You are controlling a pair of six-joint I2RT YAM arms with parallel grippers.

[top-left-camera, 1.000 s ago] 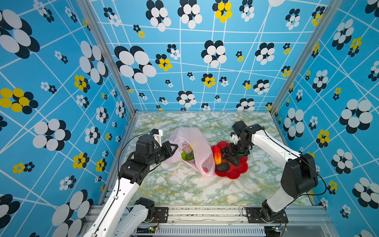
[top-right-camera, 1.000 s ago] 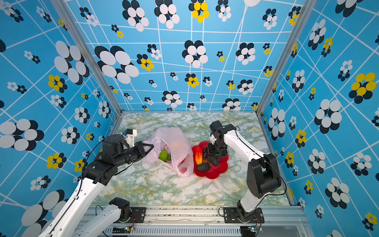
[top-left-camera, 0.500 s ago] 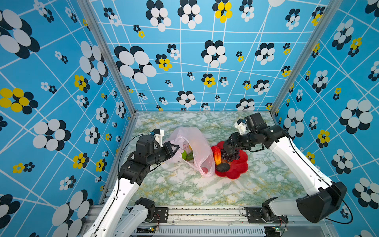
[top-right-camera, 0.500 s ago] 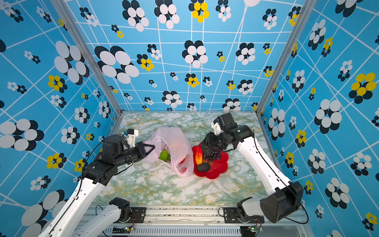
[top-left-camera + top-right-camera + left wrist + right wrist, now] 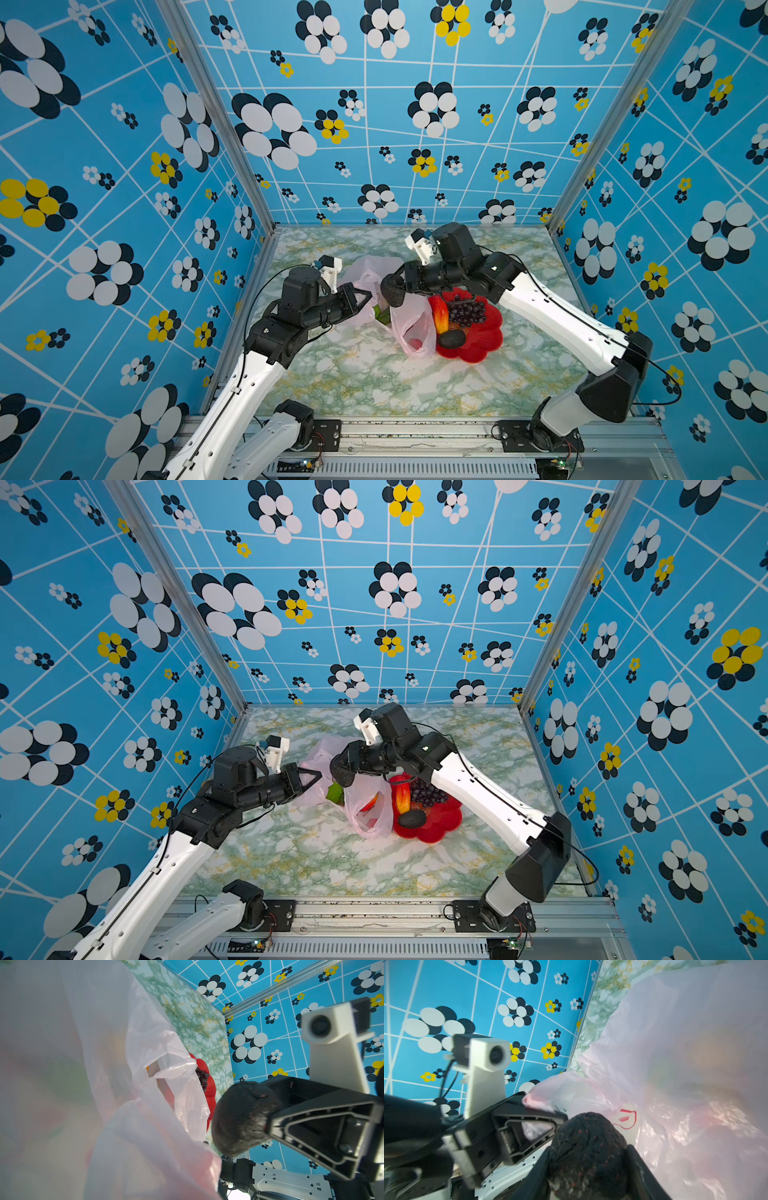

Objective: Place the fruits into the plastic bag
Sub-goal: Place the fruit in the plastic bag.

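The plastic bag point(image 5: 411, 328) point(image 5: 370, 812) lies mid-table, pale pink and crinkly, its mouth lifted at the left. My left gripper point(image 5: 365, 297) point(image 5: 316, 776) is shut on the bag's rim point(image 5: 533, 1099); in the left wrist view the bag point(image 5: 145, 1064) hides its jaws. My right gripper point(image 5: 588, 1172) is shut on a dark avocado-like fruit point(image 5: 392, 291) point(image 5: 344, 773) point(image 5: 241, 1118), held above the bag's mouth beside the left fingertips. A green fruit point(image 5: 382, 313) and a red one point(image 5: 415, 343) show through the plastic.
A red flower-shaped plate point(image 5: 482, 347) point(image 5: 444, 825) touches the bag's right side. It carries dark purple grapes point(image 5: 467, 311), a red-yellow fruit point(image 5: 440, 318) and a second dark avocado-like fruit point(image 5: 452, 338). Blue patterned walls close in three sides.
My right arm has lifted off the plate and swung left with the dark avocado-like fruit, over the bag's mouth. The left gripper has kept hold of the bag.
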